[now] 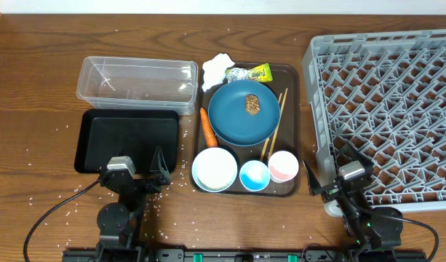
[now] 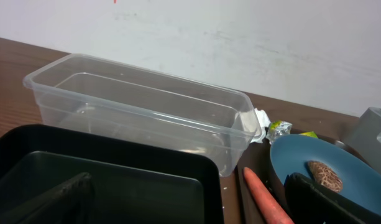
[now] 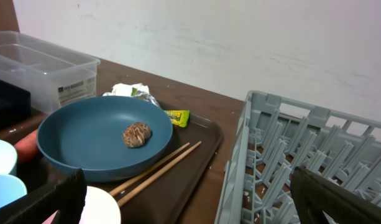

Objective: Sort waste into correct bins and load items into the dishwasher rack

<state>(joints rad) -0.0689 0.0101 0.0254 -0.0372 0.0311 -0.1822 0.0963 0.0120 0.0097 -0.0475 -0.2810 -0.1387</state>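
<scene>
Left fingers (image 2: 59, 198): standing wide apart and gripping nothing; the left gripper (image 1: 135, 173) is hovering over the near edge of the black tray (image 1: 128, 138).
Right fingers (image 3: 342, 196): also spread and empty; the right gripper (image 1: 330, 173) is hanging between the pink cup (image 1: 283, 166) and the near corner of the rack (image 1: 390, 109).
Carrot (image 1: 207, 126): lying ahead and to the right of the left gripper, just beside the plate (image 1: 230, 109), its long axis running away from the robot (so the fingers, I judge, should be closing across it, not along it). The left arm is sitting nearer.
Chopsticks (image 1: 273, 125): lying along the plate's right side, pointing away from the robot with a slight lean; the right arm is sitting nearer.
Other waste: the tissue (image 1: 217, 69) and wrapper (image 1: 250, 73) are resting at the far edge of the brown tray (image 1: 292, 131); the brown lump (image 1: 252, 105) is sitting on the plate; rice grains (image 1: 168, 195) are lying scattered over the table.
Bins: the clear tub (image 1: 135, 80) is standing behind the black tray, both left of the carrot.
Progress: nothing is showing in the tub, the black tray or the rack, so sorting looks unstarted.
</scene>
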